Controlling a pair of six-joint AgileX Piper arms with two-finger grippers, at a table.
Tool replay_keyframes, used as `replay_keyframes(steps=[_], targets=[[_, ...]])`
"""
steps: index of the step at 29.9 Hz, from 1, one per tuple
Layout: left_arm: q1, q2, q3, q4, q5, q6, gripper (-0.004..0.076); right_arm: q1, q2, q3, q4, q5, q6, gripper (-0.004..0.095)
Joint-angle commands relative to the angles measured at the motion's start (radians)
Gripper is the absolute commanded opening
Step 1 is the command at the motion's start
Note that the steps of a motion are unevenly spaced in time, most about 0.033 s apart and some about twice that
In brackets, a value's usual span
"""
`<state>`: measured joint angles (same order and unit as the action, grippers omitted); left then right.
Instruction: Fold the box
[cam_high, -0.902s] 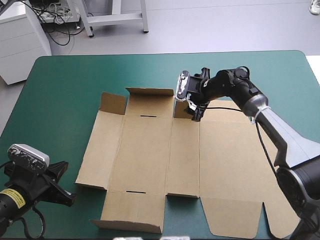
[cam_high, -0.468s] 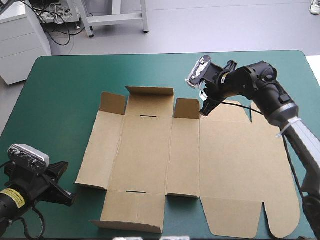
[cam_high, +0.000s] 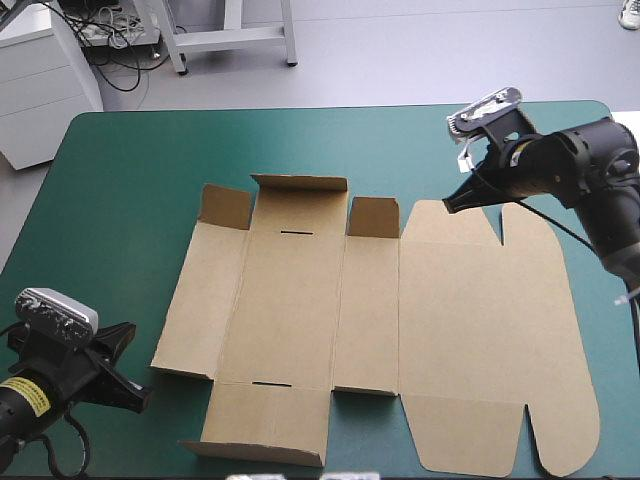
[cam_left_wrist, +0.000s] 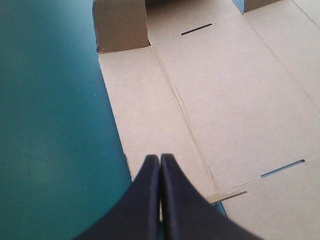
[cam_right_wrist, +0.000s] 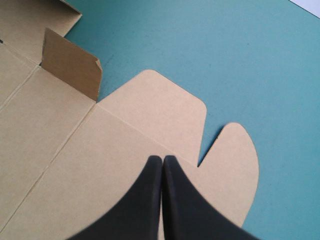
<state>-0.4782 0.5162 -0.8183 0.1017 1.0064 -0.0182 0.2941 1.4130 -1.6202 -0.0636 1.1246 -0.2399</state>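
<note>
Brown box flat on teal-green bench, far flaps raised. Right jaws closed, empty, over lid tab, likely for pushing. Left jaws closed, empty, parked off near-left corner.

Box: lying flat at the middle of the table, three short flaps standing up along its far edge.
Right gripper: hovering over the box's far edge, by its two rounded flaps.
Left gripper: sitting just off the box's near left corner.
</note>
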Motion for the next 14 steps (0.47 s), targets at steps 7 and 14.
replay_keyframes(steps=[7,14], targets=[[-0.006,0.004,-0.033,0.026,-0.061,-0.061,-0.0032,-0.075,-0.162,-0.031,0.037,0.057,0.050,-0.0018],[-0.006,0.004,-0.033,0.028,-0.059,-0.061,-0.0032,-0.075,-0.251,-0.031,0.024,0.102,0.081,-0.0018]])
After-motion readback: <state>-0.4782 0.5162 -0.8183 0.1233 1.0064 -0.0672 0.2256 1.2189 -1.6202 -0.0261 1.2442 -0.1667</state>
